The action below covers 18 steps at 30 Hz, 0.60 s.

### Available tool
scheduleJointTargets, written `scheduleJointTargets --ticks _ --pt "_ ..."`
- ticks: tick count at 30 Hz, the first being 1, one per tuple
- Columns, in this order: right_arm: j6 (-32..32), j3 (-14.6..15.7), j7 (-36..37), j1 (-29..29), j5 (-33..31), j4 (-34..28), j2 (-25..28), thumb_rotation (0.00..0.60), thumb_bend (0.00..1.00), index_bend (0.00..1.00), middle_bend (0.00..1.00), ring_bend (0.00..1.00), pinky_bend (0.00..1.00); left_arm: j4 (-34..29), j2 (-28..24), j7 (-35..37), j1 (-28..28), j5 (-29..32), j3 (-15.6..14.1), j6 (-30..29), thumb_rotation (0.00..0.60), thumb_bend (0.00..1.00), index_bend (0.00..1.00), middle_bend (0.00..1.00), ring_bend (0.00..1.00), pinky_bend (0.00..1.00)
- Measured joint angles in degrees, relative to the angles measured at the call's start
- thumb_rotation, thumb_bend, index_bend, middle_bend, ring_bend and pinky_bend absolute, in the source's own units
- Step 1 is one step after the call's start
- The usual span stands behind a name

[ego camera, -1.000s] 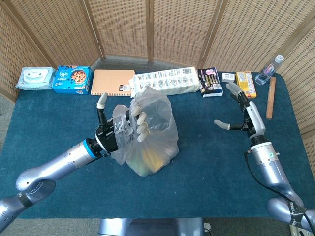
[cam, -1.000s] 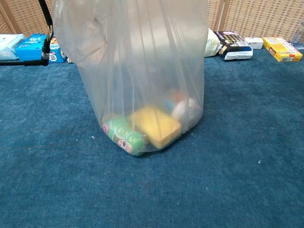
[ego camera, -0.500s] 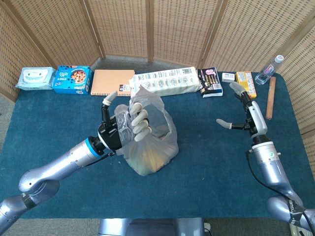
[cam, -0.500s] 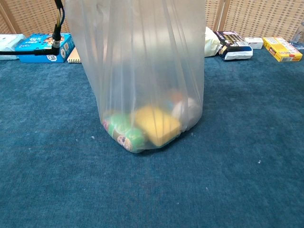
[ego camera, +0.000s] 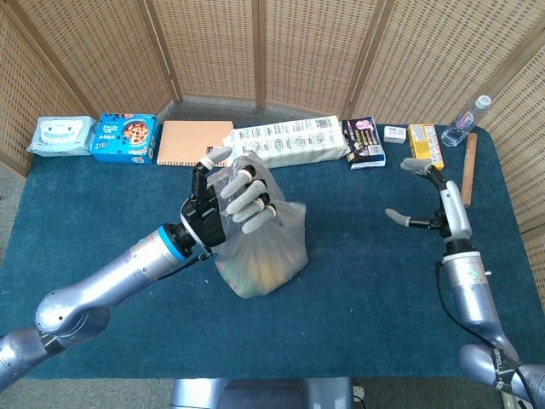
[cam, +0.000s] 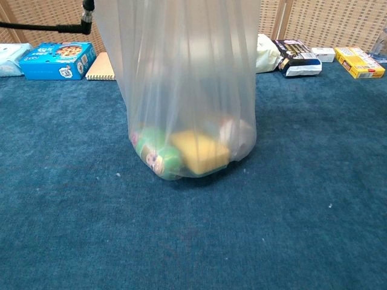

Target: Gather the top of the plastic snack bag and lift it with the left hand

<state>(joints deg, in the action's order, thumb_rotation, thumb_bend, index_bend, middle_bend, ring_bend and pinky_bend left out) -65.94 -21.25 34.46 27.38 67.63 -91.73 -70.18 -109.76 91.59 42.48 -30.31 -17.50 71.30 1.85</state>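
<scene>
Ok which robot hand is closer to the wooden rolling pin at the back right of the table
The right. The right robot hand hangs open just beside the rolling pin, not touching it. The left robot hand is far across the table, gripping the top of the plastic snack bag.

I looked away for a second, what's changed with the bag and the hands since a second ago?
The left hand has risen with the gathered top of the plastic snack bag, drawing it taller and narrower; its bottom looks barely lifted. The right hand stays open, drifted slightly right.
</scene>
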Motion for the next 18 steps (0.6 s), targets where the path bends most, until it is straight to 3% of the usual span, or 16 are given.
scheduleJointTargets --ticks 11,18 --pt "-2.78 4.44 -4.16 -2.62 4.2 3.2 -1.91 0.6 0.14 0.3 0.31 0.25 0.19 -0.68 -3.1 3.62 -5.94 -1.02 2.13 -3.85 0.28 0.49 0.94 0.92 0.91 0.8" --pt "-2.5 5.51 -3.38 -3.68 4.79 4.48 -2.33 0.6 0.14 0.3 0.31 0.24 0.19 -0.62 -6.93 6.61 -11.15 -0.56 3.41 -9.09 0.285 0.49 0.94 0.92 0.91 0.8"
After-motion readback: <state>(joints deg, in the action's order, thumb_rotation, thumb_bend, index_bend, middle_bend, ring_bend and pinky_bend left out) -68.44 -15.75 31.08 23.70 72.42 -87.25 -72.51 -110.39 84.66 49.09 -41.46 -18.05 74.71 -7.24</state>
